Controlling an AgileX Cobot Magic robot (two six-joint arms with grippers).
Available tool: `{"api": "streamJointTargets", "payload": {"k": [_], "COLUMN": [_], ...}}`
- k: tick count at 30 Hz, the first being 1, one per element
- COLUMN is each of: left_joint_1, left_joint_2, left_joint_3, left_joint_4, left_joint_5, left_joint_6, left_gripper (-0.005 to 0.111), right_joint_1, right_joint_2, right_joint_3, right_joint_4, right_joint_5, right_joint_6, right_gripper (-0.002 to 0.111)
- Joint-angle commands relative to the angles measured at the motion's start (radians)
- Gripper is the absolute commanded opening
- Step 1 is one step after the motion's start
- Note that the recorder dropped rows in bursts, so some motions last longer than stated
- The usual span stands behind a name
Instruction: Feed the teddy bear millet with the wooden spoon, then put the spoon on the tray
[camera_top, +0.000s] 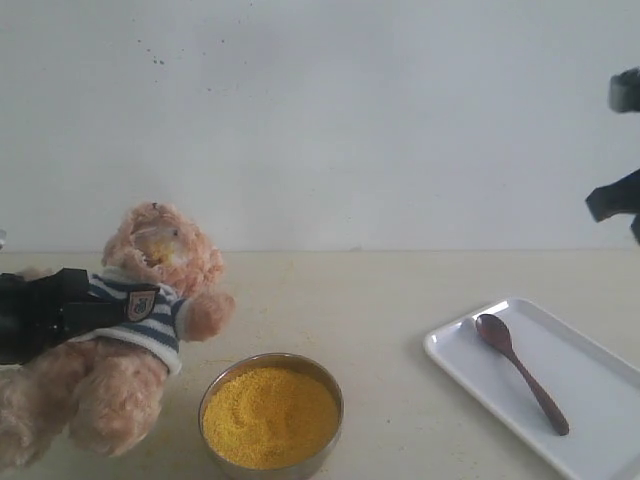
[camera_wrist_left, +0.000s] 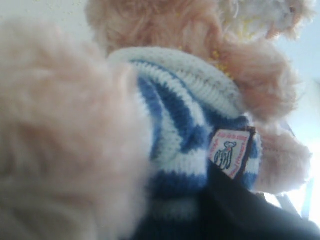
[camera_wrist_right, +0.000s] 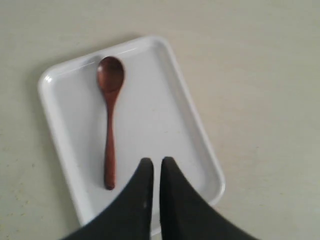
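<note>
The teddy bear leans tilted at the left, with my left gripper shut on its striped torso. Yellow grains cling to its muzzle. In the left wrist view the bear fills the frame, and one dark finger presses just below the chest badge. The millet mounds in a round metal bowl in front of the bear. The wooden spoon lies flat on the white tray at the right. My right gripper hangs shut and empty above the tray, beside the spoon's handle end.
A pale wall rises behind the beige table. The tray runs off the lower right edge of the exterior view. Part of the right arm shows high at the right edge.
</note>
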Motion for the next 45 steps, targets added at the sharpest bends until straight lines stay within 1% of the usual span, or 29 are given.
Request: {"api": "streamJointTargets", "payload": {"k": [1, 7, 9, 12, 15, 17, 20, 22, 23, 24, 26, 27, 30, 31, 35, 39, 40, 42, 45], "left_joint_1": [-0.002, -0.002, -0.002, -0.002, -0.002, -0.002, -0.002, -0.002, -0.002, -0.002, -0.002, -0.002, -0.002, -0.002, -0.002, -0.002, -0.002, -0.002, -0.002], "left_joint_2": [-0.003, -0.003, -0.003, -0.003, -0.003, -0.003, -0.003, -0.003, -0.003, -0.003, -0.003, -0.003, -0.003, -0.003, -0.003, -0.003, -0.003, -0.003, -0.003], "left_joint_3": [-0.007, -0.007, -0.007, -0.007, -0.007, -0.007, -0.007, -0.007, -0.007, -0.007, -0.007, -0.007, -0.007, -0.007, -0.007, -0.007, -0.007, -0.007, -0.007], "left_joint_4": [-0.019, -0.019, -0.019, -0.019, -0.019, -0.019, -0.019, -0.019, -0.019, -0.019, -0.019, -0.019, -0.019, -0.019, -0.015, 0.000, 0.000, 0.000, -0.003], "left_joint_5": [0.012, 0.020, 0.020, 0.020, 0.020, 0.020, 0.020, 0.020, 0.020, 0.022, 0.020, 0.020, 0.020, 0.020, 0.020, 0.020, 0.020, 0.020, 0.020], "left_joint_6": [0.144, 0.144, 0.144, 0.144, 0.144, 0.144, 0.144, 0.144, 0.144, 0.144, 0.144, 0.144, 0.144, 0.144, 0.144, 0.144, 0.144, 0.144, 0.144], "left_gripper": [0.004, 0.004, 0.004, 0.004, 0.004, 0.004, 0.004, 0.004, 0.004, 0.004, 0.004, 0.004, 0.004, 0.004, 0.004, 0.004, 0.004, 0.004, 0.004], "right_joint_1": [0.001, 0.001, 0.009, 0.032, 0.033, 0.031, 0.029, 0.029, 0.029, 0.031, 0.031, 0.031, 0.031, 0.031, 0.031, 0.031, 0.031, 0.031, 0.031], "right_joint_2": [-0.122, -0.252, -0.304, -0.389, -0.467, -0.512, -0.579, -0.621, -0.680, -0.719, -0.835, -0.916, -1.028, -1.047, -1.015, -0.946, -0.930, -0.919, -0.912], "right_joint_3": [-0.002, -0.002, -0.002, -0.002, -0.002, -0.002, -0.002, 0.003, 0.031, 0.055, 0.134, 0.195, 0.328, 0.402, 0.668, 0.921, 0.961, 0.996, 1.038], "right_joint_4": [-0.068, 0.020, 0.028, 0.030, 0.029, 0.003, -0.031, -0.031, -0.031, -0.031, -0.008, 0.043, 0.091, 0.091, 0.119, 0.119, 0.119, 0.119, 0.119], "right_joint_5": [0.004, -0.068, -0.138, -0.288, -0.416, -0.468, -0.452, -0.422, -0.442, -0.466, -0.531, -0.564, -0.608, -0.637, -0.768, -1.021, -1.050, -1.052, -1.066], "right_joint_6": [0.112, 0.190, 0.192, 0.202, 0.190, 0.172, 0.148, 0.085, 0.015, 0.002, 0.004, 0.004, 0.004, 0.004, 0.089, 0.167, 0.190, 0.222, 0.229], "right_gripper": [0.000, 0.000, 0.000, 0.000, 0.000, 0.000, 0.000, 0.000, 0.000, 0.000, 0.000, 0.000, 0.000, 0.000, 0.000, 0.000, 0.000, 0.000, 0.000]}}
